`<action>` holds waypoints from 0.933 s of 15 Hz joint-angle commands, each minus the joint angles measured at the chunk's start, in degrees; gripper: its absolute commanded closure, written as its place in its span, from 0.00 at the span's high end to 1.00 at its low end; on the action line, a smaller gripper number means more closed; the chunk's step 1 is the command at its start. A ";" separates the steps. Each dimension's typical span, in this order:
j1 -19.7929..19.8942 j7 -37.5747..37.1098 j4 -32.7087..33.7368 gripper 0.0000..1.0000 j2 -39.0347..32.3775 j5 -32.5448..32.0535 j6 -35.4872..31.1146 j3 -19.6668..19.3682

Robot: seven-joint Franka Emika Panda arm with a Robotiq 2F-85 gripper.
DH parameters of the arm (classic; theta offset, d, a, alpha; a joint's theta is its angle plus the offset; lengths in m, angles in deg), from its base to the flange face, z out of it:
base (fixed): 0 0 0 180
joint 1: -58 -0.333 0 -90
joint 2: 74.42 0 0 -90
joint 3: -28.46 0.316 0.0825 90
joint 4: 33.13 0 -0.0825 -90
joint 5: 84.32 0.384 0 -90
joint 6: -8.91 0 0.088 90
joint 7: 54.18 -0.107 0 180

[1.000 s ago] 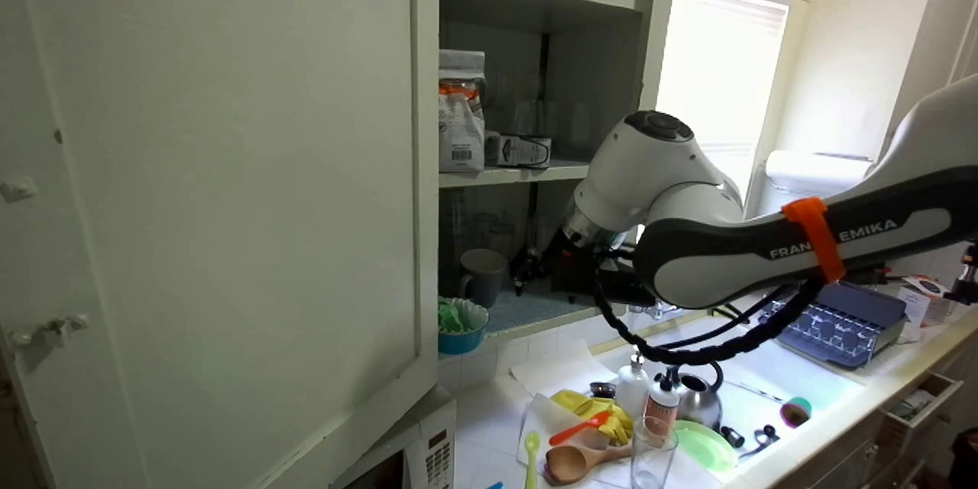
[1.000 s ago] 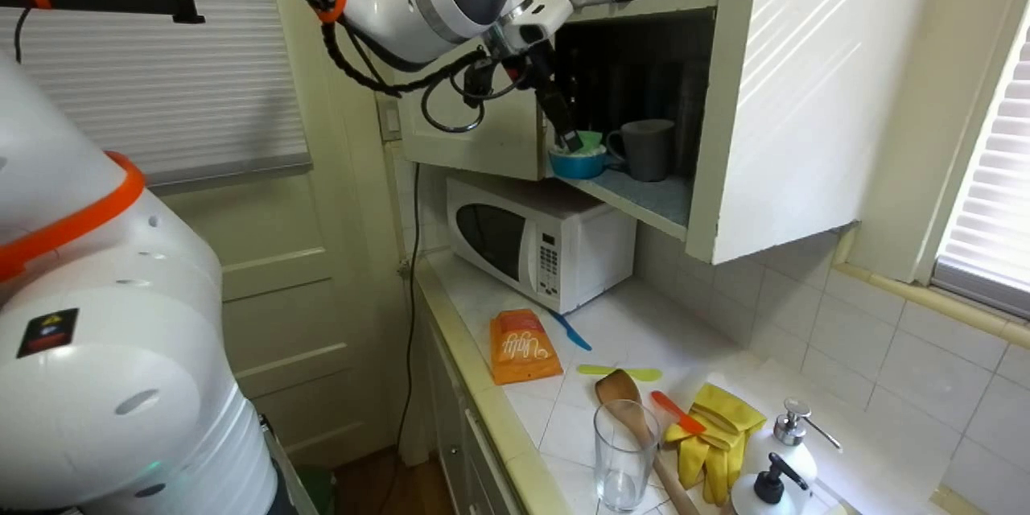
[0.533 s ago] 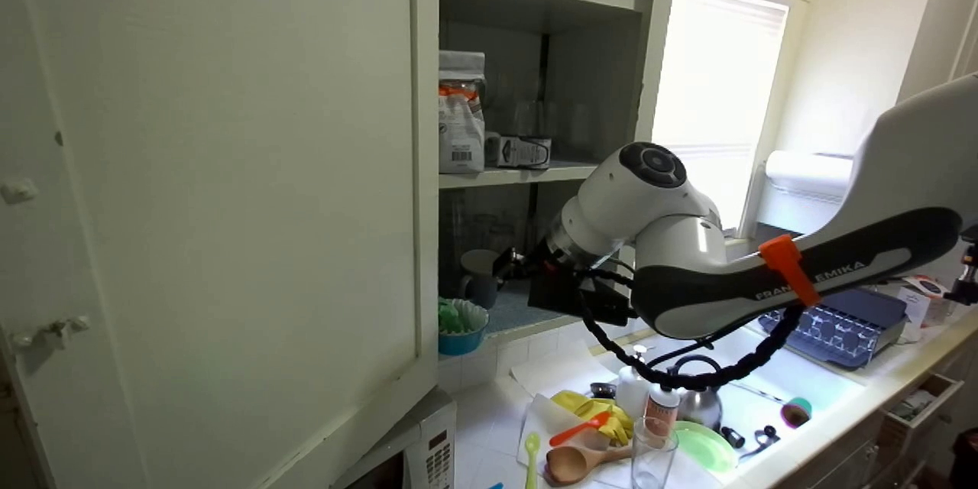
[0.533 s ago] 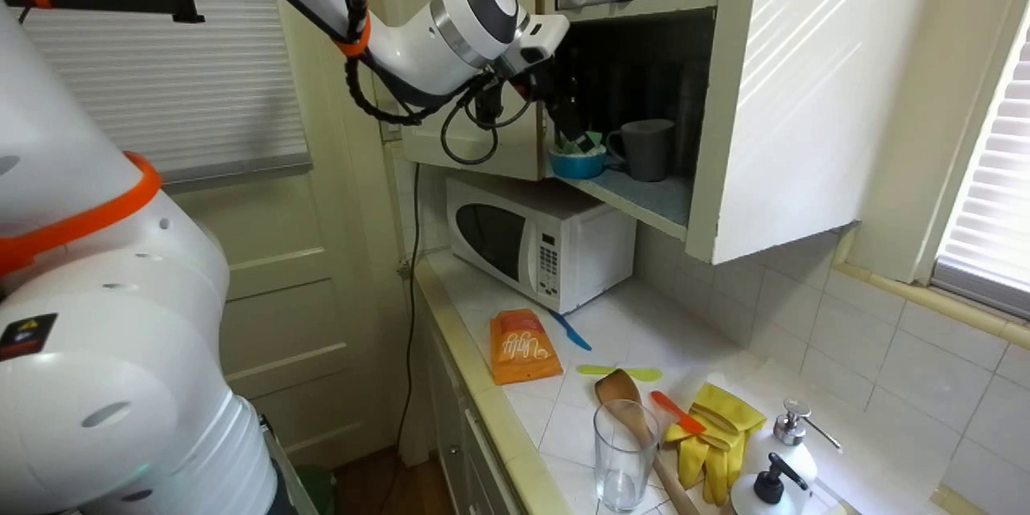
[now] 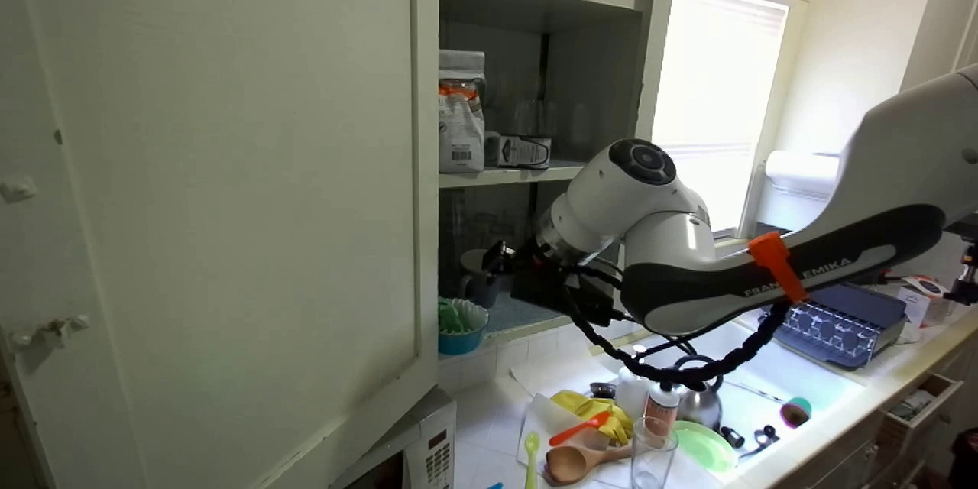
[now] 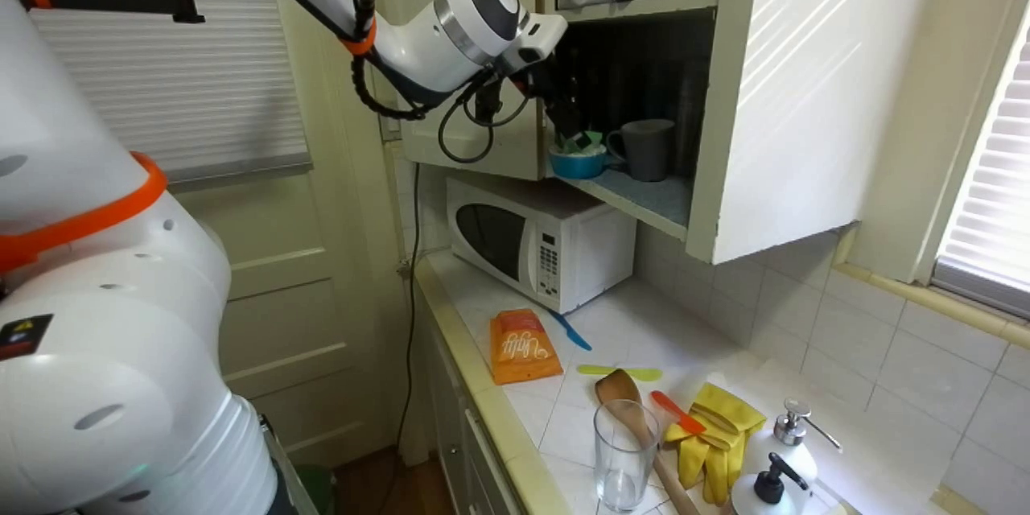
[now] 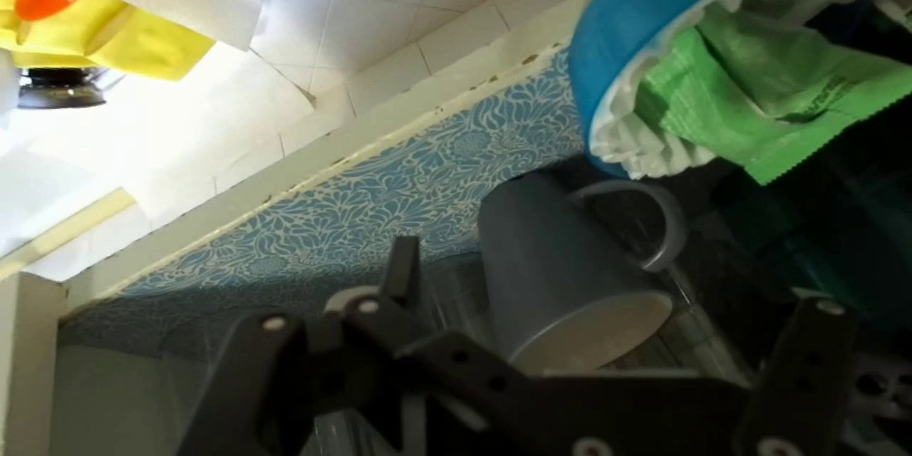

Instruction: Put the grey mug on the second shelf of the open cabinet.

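The grey mug [image 5: 477, 292] stands upright on the bottom board of the open cabinet [image 5: 229, 168], under the shelf [image 5: 508, 177] with the bag. It also shows in an exterior view [image 6: 648, 151] with its handle towards the blue bowl. In the wrist view the mug [image 7: 548, 263] lies between the spread fingers, its pale mouth facing the gripper. My gripper [image 7: 611, 278] is open and empty, with one finger [image 7: 403, 271] on each side of the mug. I cannot tell whether either touches it. In an exterior view the gripper [image 5: 498, 256] covers part of the mug.
A blue bowl [image 7: 648, 21] with green packets [image 7: 791, 92] stands beside the mug's handle. Dim glasses [image 5: 497, 229] stand behind it. The shelf above holds a white bag [image 5: 461, 118] and a small box [image 5: 523, 151]. The cabinet's side wall [image 6: 805, 96] bounds the opening. A microwave [image 6: 547, 233] stands below.
My gripper has moved further into the cabinet towards the mug, mostly in the first half second. The mug and bowl have stayed in place.
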 commanded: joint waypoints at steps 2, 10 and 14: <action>5.07 -14.44 3.68 1.00 -3.25 -9.19 -0.16 4.52; 10.32 -31.91 4.97 1.00 -5.24 -23.60 -1.25 6.18; 11.44 -39.47 6.22 1.00 -7.05 -32.49 -2.96 6.51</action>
